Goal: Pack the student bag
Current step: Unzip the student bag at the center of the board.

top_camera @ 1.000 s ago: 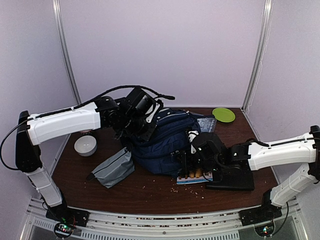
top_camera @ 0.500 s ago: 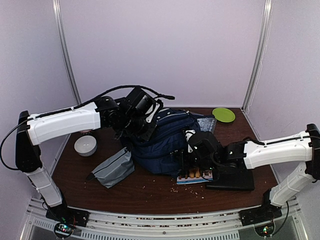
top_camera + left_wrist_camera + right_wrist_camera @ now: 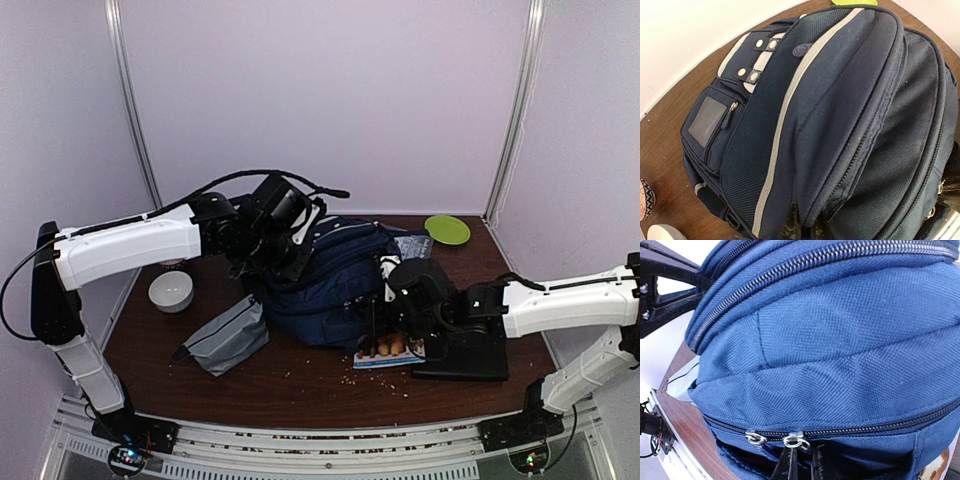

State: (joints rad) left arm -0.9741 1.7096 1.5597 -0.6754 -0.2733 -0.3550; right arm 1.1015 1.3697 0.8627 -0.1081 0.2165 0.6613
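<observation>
1. Fingers point(image 3: 786, 467) of the right gripper point(image 3: 802, 469) stand drawn almost together at the bottom edge of the right wrist view. They are closed on the dark tab that hangs from a silver zipper pull point(image 3: 796, 441). A second pull point(image 3: 756, 438) sits just beside it on the same zip.
2. That view shows the pulls best. From above, the right gripper point(image 3: 380, 305) holds the pull at the near right flank of the student bag point(image 3: 325, 280).
3. The left gripper point(image 3: 262, 258) is closed on the bag's far left end. In the left wrist view its fingertips are hidden under a ridge of navy fabric that bunches toward the bottom edge.
4. The left wrist view best shows the bag's top point(image 3: 840, 100): a pale stripe running its length, white patches with snaps, and a small clear-window pocket with its own zip.
5. The right wrist view shows the bag's side point(image 3: 840, 340): coarse blue weave, a closed upper zip, and the lower zip gaping a little under the pulls.
6. The top view alone gives the setting. The bag lies in the middle of the brown table point(image 3: 290, 385), with a grey pouch point(image 3: 225, 338) touching its near left corner and a white bowl point(image 3: 171, 291) further left.
7. A green plate point(image 3: 447, 229) sits at the far right. A black case point(image 3: 465, 358) lies under the right arm, with a printed packet point(image 3: 390, 350) just beside it.
</observation>
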